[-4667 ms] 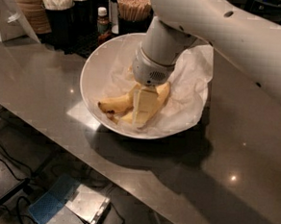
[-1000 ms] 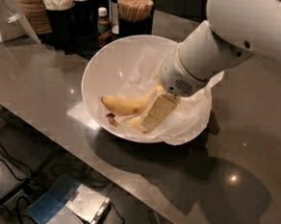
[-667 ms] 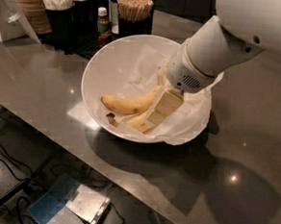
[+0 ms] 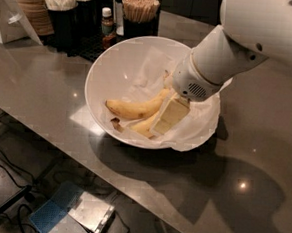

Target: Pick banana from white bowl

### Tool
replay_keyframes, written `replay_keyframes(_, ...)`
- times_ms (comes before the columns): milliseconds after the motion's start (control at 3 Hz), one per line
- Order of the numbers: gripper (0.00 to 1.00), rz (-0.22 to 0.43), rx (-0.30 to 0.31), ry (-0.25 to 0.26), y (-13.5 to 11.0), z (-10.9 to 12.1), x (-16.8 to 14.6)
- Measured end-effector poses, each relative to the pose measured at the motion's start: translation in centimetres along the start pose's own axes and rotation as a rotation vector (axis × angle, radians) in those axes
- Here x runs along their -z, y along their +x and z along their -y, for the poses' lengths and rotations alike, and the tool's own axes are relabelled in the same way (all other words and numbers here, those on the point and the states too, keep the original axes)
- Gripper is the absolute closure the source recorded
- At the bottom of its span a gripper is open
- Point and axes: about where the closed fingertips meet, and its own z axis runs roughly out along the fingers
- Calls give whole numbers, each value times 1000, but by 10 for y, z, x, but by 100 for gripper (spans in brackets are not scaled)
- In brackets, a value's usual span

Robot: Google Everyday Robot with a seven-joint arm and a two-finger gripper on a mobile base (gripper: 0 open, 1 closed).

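down among the fruit, grip unclear

camera view: my gripper (image 4: pixel 169 116) sits low inside the white bowl (image 4: pixel 101 75), against the banana (image 4: pixel 134 108) and a second banana (image 4: pixel 144 127) just below it, both on crumpled paper (image 4: pixel 200 130). i can't tell how far the gripper is open, or whether it holds anything.

The pincer (image 4: pixel 163 123), low in the white bowl (image 4: pixel 101 80), has leaned over rightward.
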Motion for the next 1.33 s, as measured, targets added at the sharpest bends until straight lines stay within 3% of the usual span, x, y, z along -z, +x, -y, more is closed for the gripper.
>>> replay_keyframes(667, 16, 1, 51, -58, -10, -17, -23)
replay_keyframes(1333, 23, -21, 23, -86, -4, -17, -43)
